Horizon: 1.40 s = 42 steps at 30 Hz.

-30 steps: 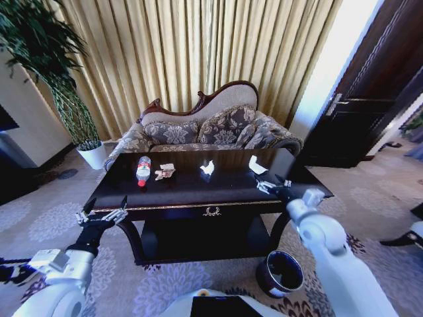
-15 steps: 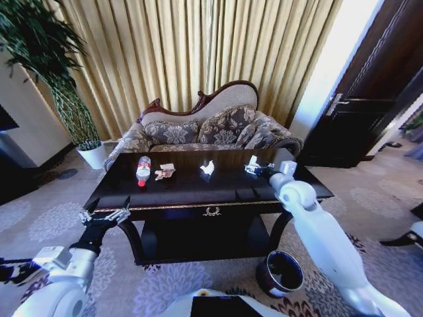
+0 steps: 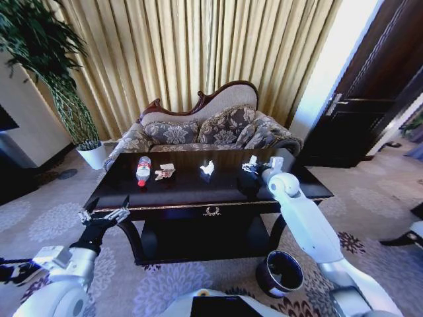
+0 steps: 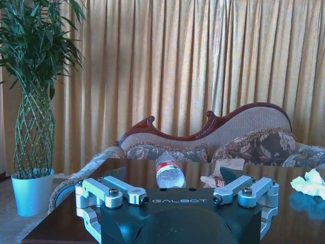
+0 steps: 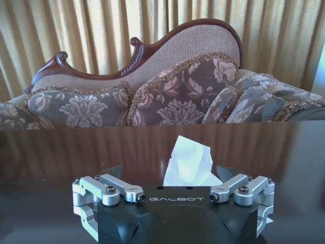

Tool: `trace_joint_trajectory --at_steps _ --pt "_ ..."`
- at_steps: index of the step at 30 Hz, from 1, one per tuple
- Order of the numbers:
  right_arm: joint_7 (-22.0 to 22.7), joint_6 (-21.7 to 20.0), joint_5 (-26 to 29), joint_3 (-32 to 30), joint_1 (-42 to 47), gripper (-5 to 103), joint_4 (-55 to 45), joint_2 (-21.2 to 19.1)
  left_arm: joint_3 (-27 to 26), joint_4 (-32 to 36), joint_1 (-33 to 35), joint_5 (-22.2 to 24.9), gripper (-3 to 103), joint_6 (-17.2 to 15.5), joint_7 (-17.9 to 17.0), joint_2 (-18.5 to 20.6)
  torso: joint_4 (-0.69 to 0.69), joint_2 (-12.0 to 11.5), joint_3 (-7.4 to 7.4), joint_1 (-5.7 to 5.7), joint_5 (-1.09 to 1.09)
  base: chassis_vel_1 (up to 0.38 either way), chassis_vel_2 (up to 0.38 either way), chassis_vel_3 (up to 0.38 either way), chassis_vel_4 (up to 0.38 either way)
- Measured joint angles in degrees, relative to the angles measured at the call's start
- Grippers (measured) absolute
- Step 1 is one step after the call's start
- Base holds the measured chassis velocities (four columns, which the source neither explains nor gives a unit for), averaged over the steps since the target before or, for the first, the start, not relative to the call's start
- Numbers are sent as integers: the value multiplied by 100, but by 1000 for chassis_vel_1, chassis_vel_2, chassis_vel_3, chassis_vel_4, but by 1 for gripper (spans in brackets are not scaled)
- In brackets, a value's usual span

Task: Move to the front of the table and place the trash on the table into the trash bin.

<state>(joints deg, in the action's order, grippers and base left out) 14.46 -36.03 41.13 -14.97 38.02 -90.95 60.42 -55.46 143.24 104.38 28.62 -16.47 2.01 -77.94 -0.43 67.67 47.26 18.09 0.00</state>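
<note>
Currently, from the head view, the right gripper [image 3: 253,166] is stretched out over the far right part of the dark glossy table [image 3: 192,191], right at a white tissue wad [image 3: 252,160], while the left gripper [image 3: 106,210] hangs beside the table's front left corner, idle, its fingers spread apart. Elsewhere on the tabletop lie the clear plastic bottle [image 3: 143,170] with its red label, the crumpled wrapper [image 3: 164,172] just beside it, and a second tissue wad [image 3: 207,168] near the middle; the dark trash bin [image 3: 280,273] stands on the carpet by the table's front right leg. In the left wrist view, the bottle [image 4: 169,173] and wrapper [image 4: 219,174] lie beyond the open left jaws, with the middle tissue [image 4: 309,183] off to one side. In the right wrist view, the right gripper's fingers stand apart, and the white tissue wad [image 5: 189,161] sits upright on the tabletop between them, just ahead of the body, not yet pinched. I judge the step in hand to be the reach for this first tissue; the next move calls for easing forward until the wad is between the fingertips, closing on it, then carrying it to the bin.
</note>
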Motion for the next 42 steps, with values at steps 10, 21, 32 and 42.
trace_joint_trajectory --at_steps 10,21,32,42 --pt "30 41 -254 162 -365 100 686 119 -10 0 -2 38 100 -11 -28 -12 0 0 0 0 0 0 0 0 0" --pt "56 151 -435 189 -413 98 935 124 9 0 -16 83 100 -20 -61 -15 0 1 0 -1 0 0 0 0 0" --pt "85 254 -615 173 -324 49 1024 111 15 0 -43 123 100 -26 -66 10 0 1 0 -1 0 0 0 0 0" --pt "93 258 -616 172 -282 17 982 133 -3 0 -53 150 100 -22 -71 16 0 1 0 -1 0 0 0 0 0"
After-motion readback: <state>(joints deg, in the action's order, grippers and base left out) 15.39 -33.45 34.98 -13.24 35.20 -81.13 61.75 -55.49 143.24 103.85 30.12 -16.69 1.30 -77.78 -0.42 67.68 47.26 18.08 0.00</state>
